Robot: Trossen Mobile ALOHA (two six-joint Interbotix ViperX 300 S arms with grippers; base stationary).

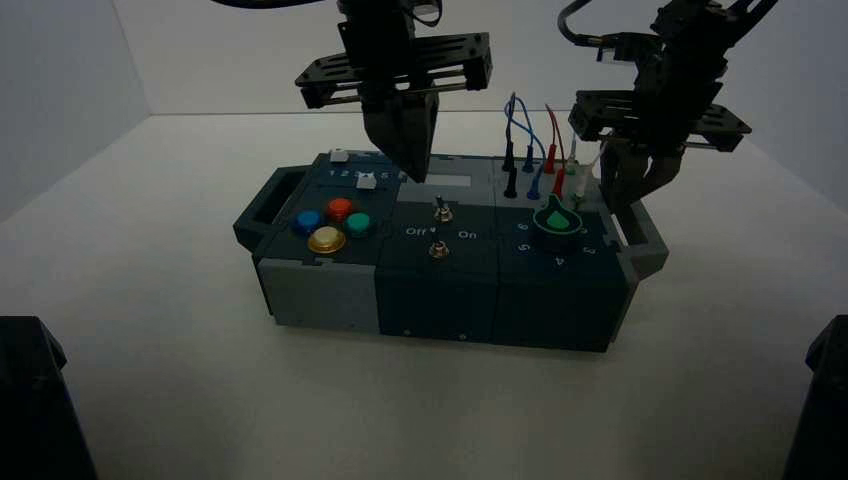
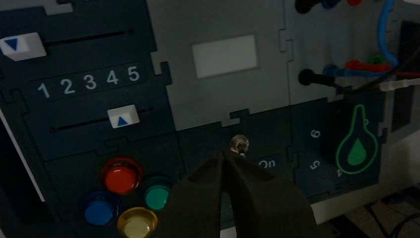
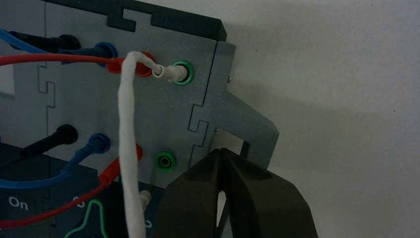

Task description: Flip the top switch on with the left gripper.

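In the high view I have my left pincer [image 1: 408, 178] clenched on nothing above the box [image 1: 440, 270], with the top switch [image 1: 443, 212] just off its tips toward five o'clock, near the box's middle, while my right pincer [image 1: 622, 200] waits, clenched, by the handle [image 1: 640, 235] at three o'clock.

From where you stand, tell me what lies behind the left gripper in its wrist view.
Past the left gripper, the top switch and "On" show. Whatever its fingers cover, including any "Off" lettering, cannot be seen.
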